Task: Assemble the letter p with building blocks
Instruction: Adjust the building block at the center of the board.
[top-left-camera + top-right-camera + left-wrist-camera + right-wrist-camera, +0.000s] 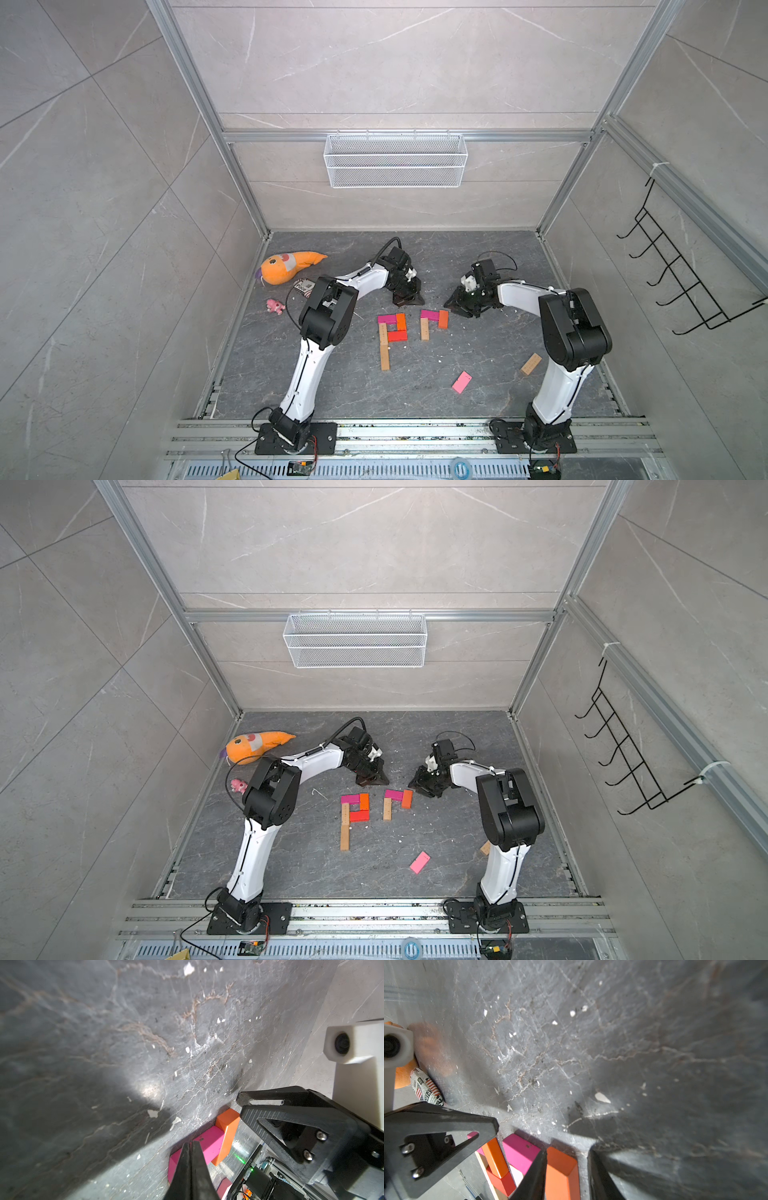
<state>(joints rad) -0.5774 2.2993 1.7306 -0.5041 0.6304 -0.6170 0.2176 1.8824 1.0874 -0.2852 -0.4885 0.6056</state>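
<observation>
In both top views a P of building blocks lies mid-floor: magenta [386, 319], orange [400, 320] and red [397, 336] bricks beside a tan stem [384, 351]. To its right lie a magenta brick [430, 314], an orange brick [443, 319] and a tan brick [424, 329]. My right gripper [568, 1150] is open and straddles the far end of that orange brick [560, 1167], with a gap on one side. My left gripper [191, 1142] is shut and empty, just behind the magenta brick [212, 1142]. A pink brick [461, 382] and a tan one [531, 364] lie loose near the front.
An orange plush [286, 266], a small pink plush [275, 306] and a printed packet [302, 287] sit at the left wall. A white wire basket [395, 160] hangs on the back wall, a black hook rack [681, 266] on the right wall.
</observation>
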